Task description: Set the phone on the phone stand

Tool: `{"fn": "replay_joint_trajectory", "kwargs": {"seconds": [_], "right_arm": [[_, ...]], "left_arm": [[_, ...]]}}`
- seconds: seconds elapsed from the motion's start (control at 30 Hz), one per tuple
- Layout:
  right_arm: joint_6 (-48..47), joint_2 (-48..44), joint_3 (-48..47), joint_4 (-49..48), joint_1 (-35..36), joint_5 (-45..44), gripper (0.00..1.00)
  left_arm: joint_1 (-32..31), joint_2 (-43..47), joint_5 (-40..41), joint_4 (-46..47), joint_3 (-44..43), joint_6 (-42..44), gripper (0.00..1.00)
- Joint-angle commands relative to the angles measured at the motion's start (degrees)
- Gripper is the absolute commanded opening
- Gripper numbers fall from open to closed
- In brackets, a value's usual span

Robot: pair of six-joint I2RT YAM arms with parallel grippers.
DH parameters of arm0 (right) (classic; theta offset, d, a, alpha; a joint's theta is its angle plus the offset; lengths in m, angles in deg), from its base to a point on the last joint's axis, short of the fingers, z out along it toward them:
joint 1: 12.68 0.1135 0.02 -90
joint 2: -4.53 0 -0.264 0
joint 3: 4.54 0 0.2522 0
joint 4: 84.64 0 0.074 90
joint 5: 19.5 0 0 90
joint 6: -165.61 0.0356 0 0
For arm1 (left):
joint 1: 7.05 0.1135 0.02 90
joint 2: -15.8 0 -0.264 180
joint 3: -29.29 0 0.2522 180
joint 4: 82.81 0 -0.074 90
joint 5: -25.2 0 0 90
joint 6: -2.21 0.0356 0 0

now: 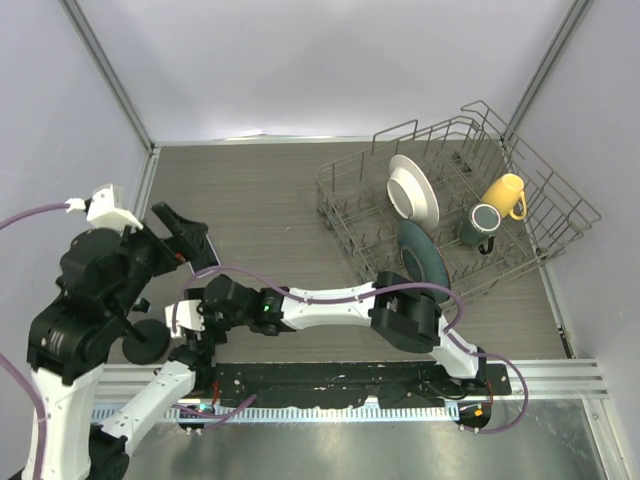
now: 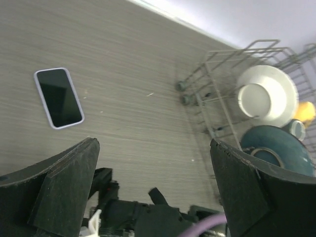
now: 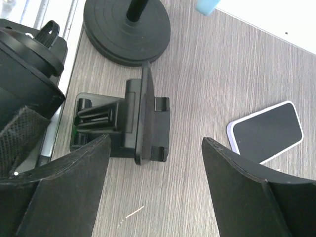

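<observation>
Two end effectors stood wide, neither holding anything: the left end effector (image 2: 154, 145) hung above the phone (image 2: 58, 98), and the right end effector (image 3: 155, 139) hovered low beside the stand (image 3: 123, 32). The phone lay flat and screen up on the worktop (image 2: 148, 59), at 10 o'clock in the left wrist view and at 3 o'clock in the right wrist view, apart from the stand. In the top view the stand sat at about 8 o'clock on the worktop.

I judged the step in hand to be the pickup. A slim slab lying flat gives little to pinch, so I would close across the long edges, with the pads on the case rim rather than the glass, and lift it level.

The case was pale with rounded corners, the screen glossy black, the worktop grey with a fine wood grain. Beside the stand was a matte black disc with a thin post rising from it. The stand itself, a black hinged piece (image 3: 131, 128), lay at 6 o'clock from the disc.
</observation>
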Motion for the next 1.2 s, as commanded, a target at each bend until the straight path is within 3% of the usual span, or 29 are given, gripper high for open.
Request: {"fn": "replay_joint_trajectory", "kwargs": {"seconds": [0.0,0.23,0.4,0.47,0.63,0.73,0.87,1.17], "right_arm": [[2.19,-8.38,3.2,-7.13,-0.39,-0.72,0.8],[12.2,-31.14,32.27,-30.31,-6.52,-0.56,0.8],[21.43,-39.07,44.67,-46.05,-16.0,0.16,0.8],[27.92,-37.33,46.88,-52.89,-19.18,1.37,0.8],[33.92,-32.75,48.74,-58.38,-24.9,7.44,0.78],[34.62,-32.22,49.44,-58.2,-26.66,9.46,0.77],[38.14,-32.39,50.67,-61.98,-28.95,12.62,0.77],[40.78,-33.54,52.61,-64.79,-30.8,14.39,0.77]], "left_arm": [[-0.01,-7.81,8.52,-2.81,-3.06,1.56,1.0],[2.87,-20.55,10.91,0.08,-2.1,1.74,1.0],[14.73,-30.03,-2.69,7.54,6.84,-0.37,1.0],[18.88,-34.6,-4.82,8.7,7.92,-3.26,1.0],[19.76,-51.82,1.85,6.6,4.5,0.94,1.0],[20.73,-55.27,-2.35,9.04,5.55,3.4,1.0],[20.73,-60.01,-2.01,9.14,5.99,6.21,1.0],[30.04,-62.4,-6.75,12.83,10.73,8.85,1.0]]}}
